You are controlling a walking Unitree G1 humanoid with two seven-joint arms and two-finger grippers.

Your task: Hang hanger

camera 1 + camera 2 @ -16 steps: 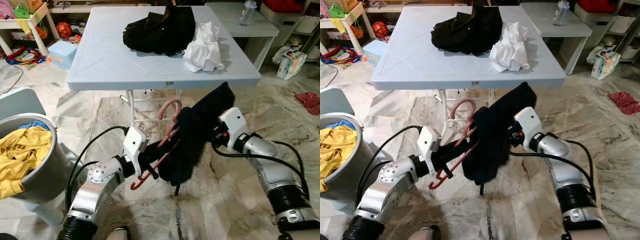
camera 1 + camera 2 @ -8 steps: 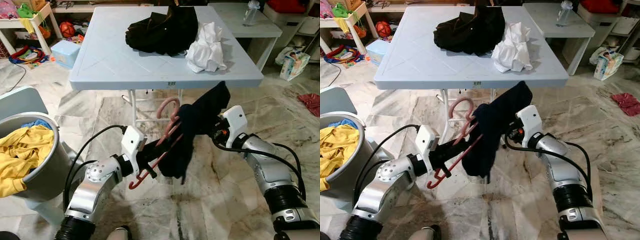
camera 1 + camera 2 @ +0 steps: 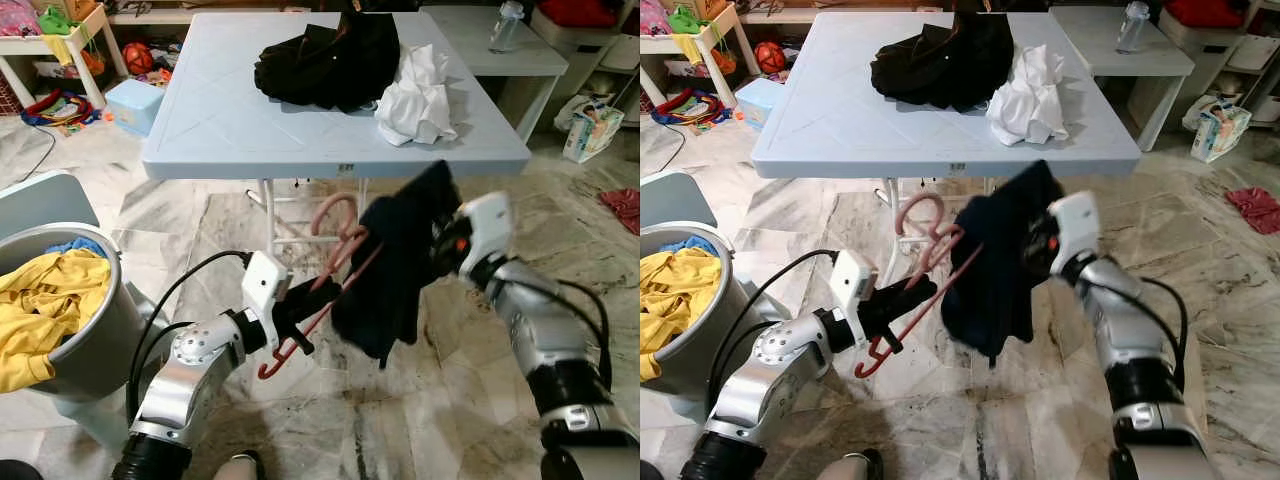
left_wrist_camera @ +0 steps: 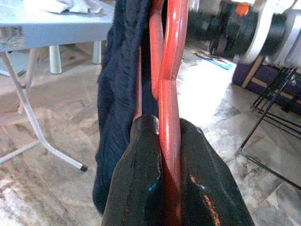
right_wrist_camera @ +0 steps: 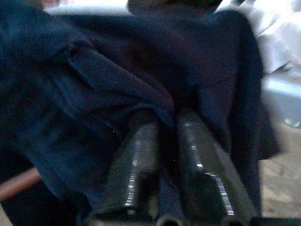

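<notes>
Home: marble floor (image 3: 470, 370), laundry basket (image 3: 85, 340), toys (image 3: 140, 55).

The room is bright and even. The right arm (image 3: 540, 320) looks smeared with blur. The right wrist view is dark and fuzzy.

Nothing legible — the small label (image 3: 345, 167) on the table's (image 3: 200, 120) front edge is unreadable.

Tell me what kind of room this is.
Likely a home living or play area used for laundry: clothes heaped on a blue table, a laundry bin of yellow garments, toys by a shelf.
</notes>
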